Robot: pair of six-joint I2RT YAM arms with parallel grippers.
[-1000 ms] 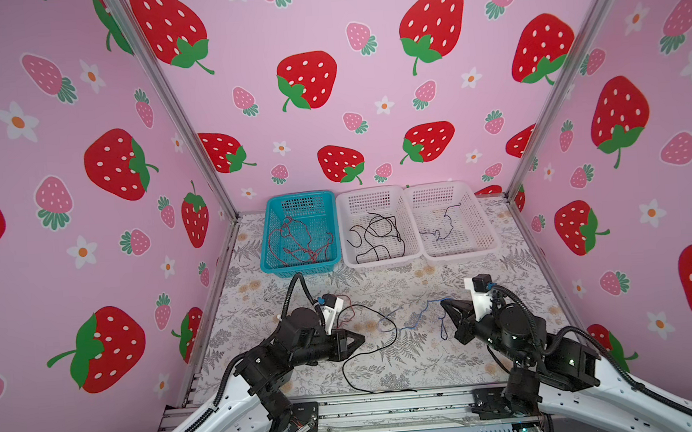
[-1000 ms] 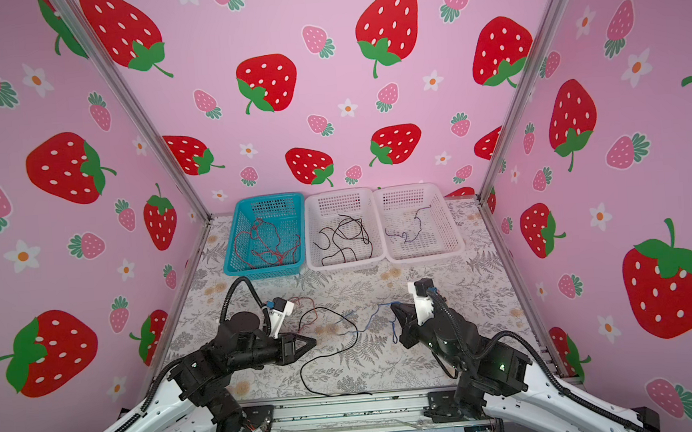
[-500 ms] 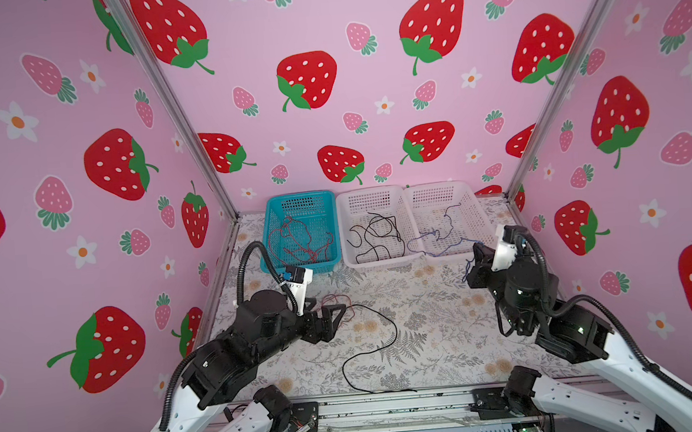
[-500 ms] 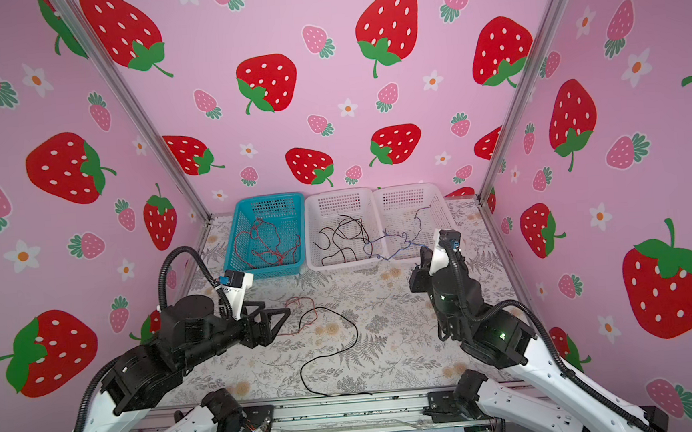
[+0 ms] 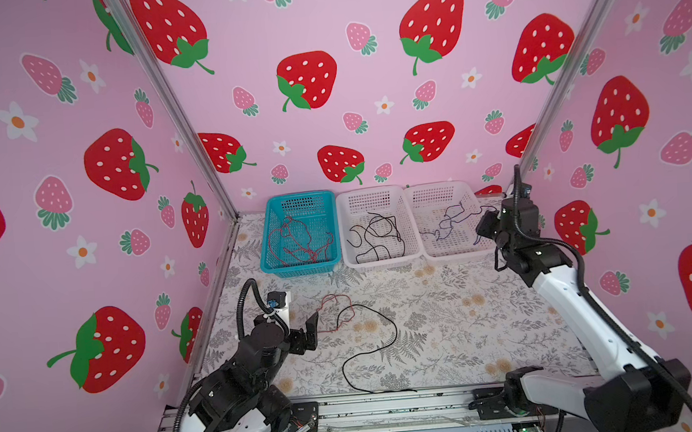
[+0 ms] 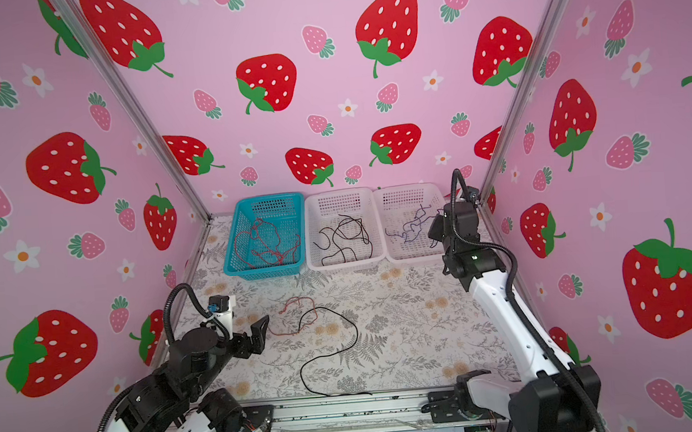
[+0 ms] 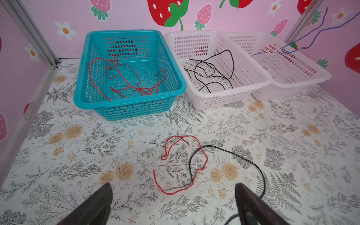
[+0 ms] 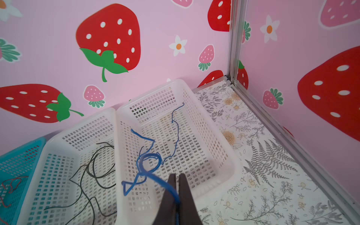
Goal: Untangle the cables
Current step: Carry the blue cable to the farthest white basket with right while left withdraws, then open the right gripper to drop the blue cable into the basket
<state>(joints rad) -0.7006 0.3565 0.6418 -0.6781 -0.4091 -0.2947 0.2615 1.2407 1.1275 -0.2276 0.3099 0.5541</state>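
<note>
Your left gripper (image 7: 173,188) just opened, empty | right gripper (image 8: 177,176) pinches blue cable (image 8: 150,154), two baskets past teal basket (image 7: 136,101) | red cable (image 7: 206,160), black cable (image 7: 233,154) stay crossed.

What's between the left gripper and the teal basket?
Left wrist view: a loose red cable crossed by a black cable lies on the mat between the left gripper and teal basket.

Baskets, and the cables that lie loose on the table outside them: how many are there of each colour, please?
Teal basket: 1
White baskets: 2
Loose red cable: 1
Loose black cable: 1
Total: 5
</note>
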